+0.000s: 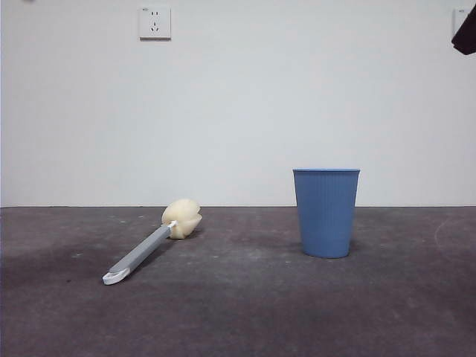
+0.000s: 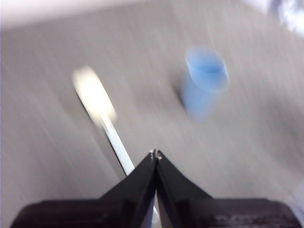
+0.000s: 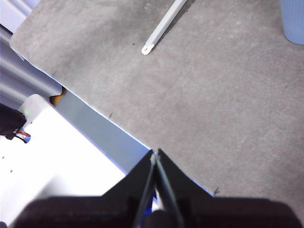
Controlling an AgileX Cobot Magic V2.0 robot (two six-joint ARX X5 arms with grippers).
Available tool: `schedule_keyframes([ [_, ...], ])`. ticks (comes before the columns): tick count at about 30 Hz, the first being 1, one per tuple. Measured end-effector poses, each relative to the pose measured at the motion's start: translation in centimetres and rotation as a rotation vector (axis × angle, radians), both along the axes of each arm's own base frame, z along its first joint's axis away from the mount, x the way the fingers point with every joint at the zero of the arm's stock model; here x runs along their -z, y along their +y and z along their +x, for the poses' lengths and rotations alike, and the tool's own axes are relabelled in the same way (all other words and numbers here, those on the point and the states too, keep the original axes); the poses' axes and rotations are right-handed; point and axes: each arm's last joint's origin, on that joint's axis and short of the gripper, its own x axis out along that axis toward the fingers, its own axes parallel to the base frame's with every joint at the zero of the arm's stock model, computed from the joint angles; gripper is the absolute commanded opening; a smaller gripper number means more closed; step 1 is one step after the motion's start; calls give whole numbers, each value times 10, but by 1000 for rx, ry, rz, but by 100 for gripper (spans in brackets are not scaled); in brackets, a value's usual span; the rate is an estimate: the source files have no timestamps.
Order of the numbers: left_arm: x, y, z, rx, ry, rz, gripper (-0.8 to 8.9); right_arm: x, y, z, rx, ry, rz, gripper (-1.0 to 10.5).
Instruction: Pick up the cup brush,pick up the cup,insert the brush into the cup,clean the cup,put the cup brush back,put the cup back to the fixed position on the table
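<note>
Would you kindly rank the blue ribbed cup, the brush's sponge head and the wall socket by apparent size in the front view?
1. Blue ribbed plastic cup, clearly largest.
2. Cream-yellow bulbous sponge head of the grey-handled brush.
3. White wall socket, only slightly smaller, and farther from the camera, so its true rank against the sponge is unsure.

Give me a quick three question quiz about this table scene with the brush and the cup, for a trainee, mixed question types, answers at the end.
1. True or false: the cup brush stands inside the cup.
2. Which part of the brush points toward the front camera? A) sponge head B) white handle tip
3. Fill in: the left gripper has its jaws ____.

Key:
1. False: it lies on the table, apart from the upright cup.
2. B.
3. Shut, like the right gripper; neither holds anything.
</note>
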Motion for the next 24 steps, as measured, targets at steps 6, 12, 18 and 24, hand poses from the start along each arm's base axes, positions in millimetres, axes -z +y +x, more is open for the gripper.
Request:
schedule_keyframes([
  [6,-10,30,-16,-210,-482,-63,-3,0,0,0,0,0,0,1],
  [12,41,45,-26,-429,-607,-37,-3,0,0,0,0,0,0,1],
  [18,118,47,-26,-454,-488,-4,-3,0,0,0,0,0,0,1],
  [24,163,47,-25,-457,-437,-3,-3,0,0,0,0,0,0,1],
])
